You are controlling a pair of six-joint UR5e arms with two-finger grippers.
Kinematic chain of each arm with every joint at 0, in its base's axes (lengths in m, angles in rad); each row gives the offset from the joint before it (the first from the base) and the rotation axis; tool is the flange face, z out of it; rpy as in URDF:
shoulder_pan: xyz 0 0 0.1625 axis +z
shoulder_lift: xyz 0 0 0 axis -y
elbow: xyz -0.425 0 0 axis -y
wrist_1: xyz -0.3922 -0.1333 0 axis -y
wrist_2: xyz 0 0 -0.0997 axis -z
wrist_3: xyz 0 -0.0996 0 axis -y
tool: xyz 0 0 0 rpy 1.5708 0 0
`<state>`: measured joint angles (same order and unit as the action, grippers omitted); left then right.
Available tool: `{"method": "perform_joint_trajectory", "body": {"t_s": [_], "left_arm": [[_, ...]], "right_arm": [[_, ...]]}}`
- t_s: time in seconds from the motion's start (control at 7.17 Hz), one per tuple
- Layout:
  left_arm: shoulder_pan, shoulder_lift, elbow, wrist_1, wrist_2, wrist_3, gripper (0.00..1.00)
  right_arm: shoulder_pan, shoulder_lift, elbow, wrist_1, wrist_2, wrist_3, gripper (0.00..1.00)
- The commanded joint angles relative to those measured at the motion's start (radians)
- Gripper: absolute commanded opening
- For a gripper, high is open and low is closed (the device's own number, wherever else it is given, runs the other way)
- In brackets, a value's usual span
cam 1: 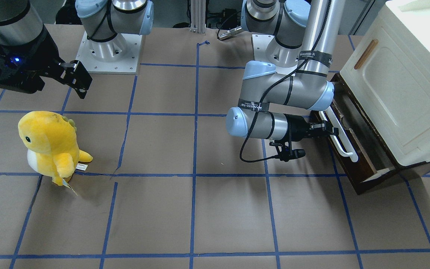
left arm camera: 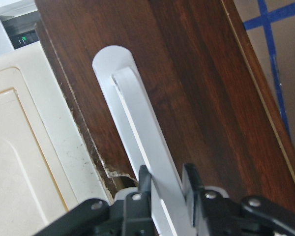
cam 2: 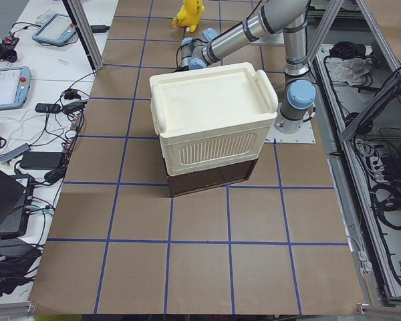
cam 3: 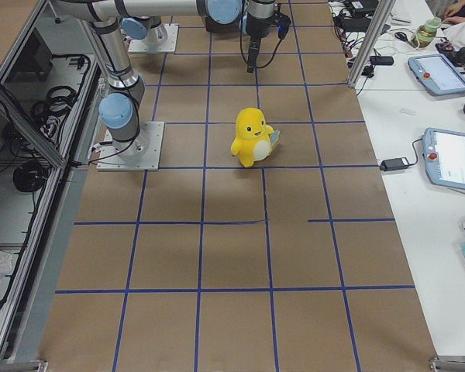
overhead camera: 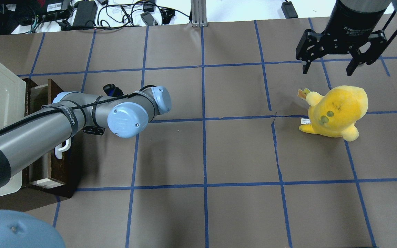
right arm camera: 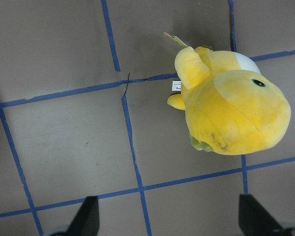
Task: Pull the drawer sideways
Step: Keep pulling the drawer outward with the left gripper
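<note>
Drawer [cam 1: 357,175] faces right, long axis fore-aft

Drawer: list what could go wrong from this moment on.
1. The left tool pinches the smooth white bar handle with only its fingertips, so it may slip off under the pull.
2. The grip seems a little off the handle's middle, so the drawer could skew and jam.
3. The cream cabinet may not be fastened down and could drag along instead.

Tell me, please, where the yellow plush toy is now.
In the overhead view the yellow plush toy stands on the robot's right, near the open right gripper, far from the drawer.
</note>
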<state>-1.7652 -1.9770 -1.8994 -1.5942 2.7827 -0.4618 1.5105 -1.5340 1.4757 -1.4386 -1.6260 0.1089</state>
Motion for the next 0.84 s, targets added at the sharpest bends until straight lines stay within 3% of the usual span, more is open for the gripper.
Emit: {"method": "perform_joint_trajectory", "body": {"t_s": [0.0, 0.7], "left_arm": [[-0.008, 0.001, -0.001, -0.001, 0.000, 0.000, 0.32], [-0.023, -0.002, -0.001, -0.001, 0.000, 0.000, 0.32]], "right_arm": [[0.000, 0.000, 0.000, 0.000, 0.000, 0.000, 1.00], [0.000, 0.000, 0.000, 0.001, 0.000, 0.000, 1.00]]}}
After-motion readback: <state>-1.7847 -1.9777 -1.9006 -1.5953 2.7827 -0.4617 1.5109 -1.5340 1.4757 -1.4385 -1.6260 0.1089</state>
